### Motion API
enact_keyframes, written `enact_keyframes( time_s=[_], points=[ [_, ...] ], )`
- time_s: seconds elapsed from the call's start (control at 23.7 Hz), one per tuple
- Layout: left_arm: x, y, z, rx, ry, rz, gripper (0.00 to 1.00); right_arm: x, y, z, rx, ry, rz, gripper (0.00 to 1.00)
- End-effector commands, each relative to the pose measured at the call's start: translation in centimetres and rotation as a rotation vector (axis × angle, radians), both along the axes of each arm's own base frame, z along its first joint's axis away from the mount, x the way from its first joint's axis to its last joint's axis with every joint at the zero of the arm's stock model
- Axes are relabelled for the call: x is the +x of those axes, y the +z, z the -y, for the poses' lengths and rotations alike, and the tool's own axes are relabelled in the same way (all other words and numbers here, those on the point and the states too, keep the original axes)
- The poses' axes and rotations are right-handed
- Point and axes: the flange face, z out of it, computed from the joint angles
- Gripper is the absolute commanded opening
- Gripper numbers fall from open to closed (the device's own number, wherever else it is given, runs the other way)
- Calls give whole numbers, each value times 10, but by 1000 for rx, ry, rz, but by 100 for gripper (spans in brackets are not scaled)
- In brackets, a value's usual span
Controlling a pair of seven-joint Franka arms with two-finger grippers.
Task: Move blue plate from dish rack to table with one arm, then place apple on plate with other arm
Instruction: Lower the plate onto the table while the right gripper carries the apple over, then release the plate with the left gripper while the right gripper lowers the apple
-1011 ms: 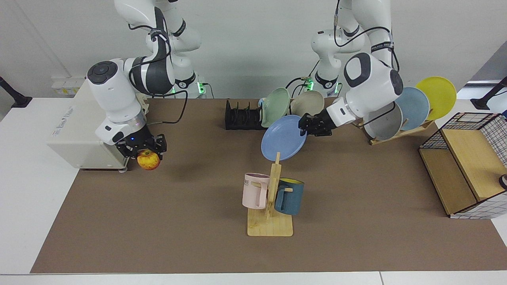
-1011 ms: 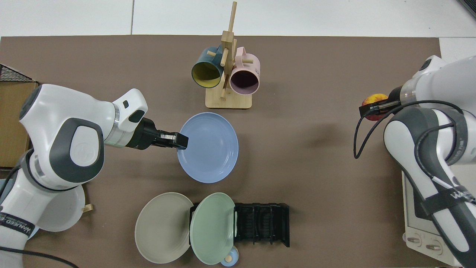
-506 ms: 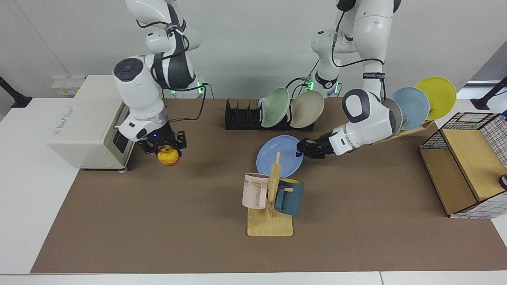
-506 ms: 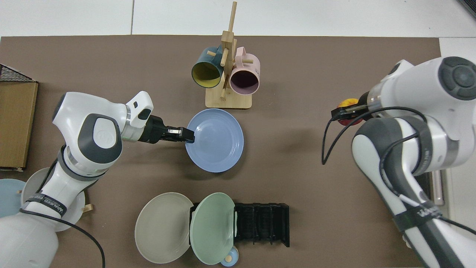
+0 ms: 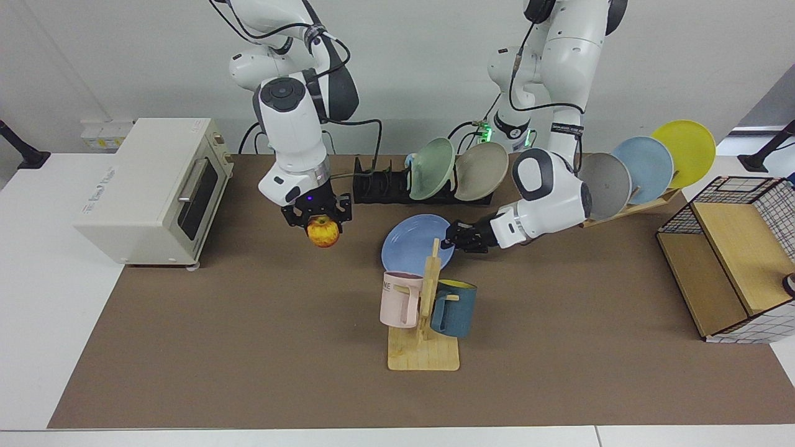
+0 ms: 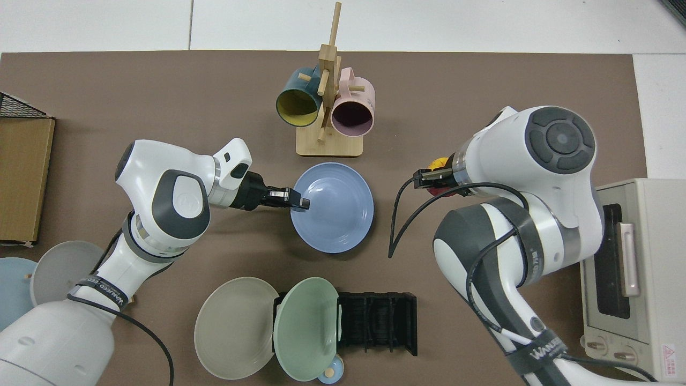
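The periwinkle-blue plate [image 5: 407, 245] lies low and almost flat over the brown table [image 5: 248, 347], just behind the mug tree; whether it rests on the surface I cannot tell. My left gripper [image 5: 456, 239] is opening at the plate's rim; from above, the left gripper [image 6: 297, 198] meets the blue plate [image 6: 337, 212] at its edge. My right gripper [image 5: 317, 218] hangs above the table, shut on the yellow-red apple [image 5: 323, 231], a short way beside the plate. In the top view only a sliver of the apple [image 6: 438, 162] shows. The black dish rack [image 5: 379, 186] stands behind.
A sage-green plate [image 5: 431, 167] and a beige plate [image 5: 481, 171] lean in the rack. The wooden mug tree [image 5: 425, 310] carries a pink and a teal mug. A toaster oven [image 5: 155, 186], a slanted plate stand [image 5: 646, 167] and a wire-and-wood crate [image 5: 733, 261] flank the sides.
The left arm has lowered the blue plate and levelled it close to the table. The right arm has carried the apple from beside the toaster oven toward the table's middle.
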Motion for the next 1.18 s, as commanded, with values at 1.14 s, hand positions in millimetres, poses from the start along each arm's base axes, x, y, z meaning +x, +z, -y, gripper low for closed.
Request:
enact_keyframes(
  time_s=[1.14],
  points=[
    [22, 235, -18, 679, -94, 132, 82, -41, -112, -171, 121, -161, 53, 0]
  ],
)
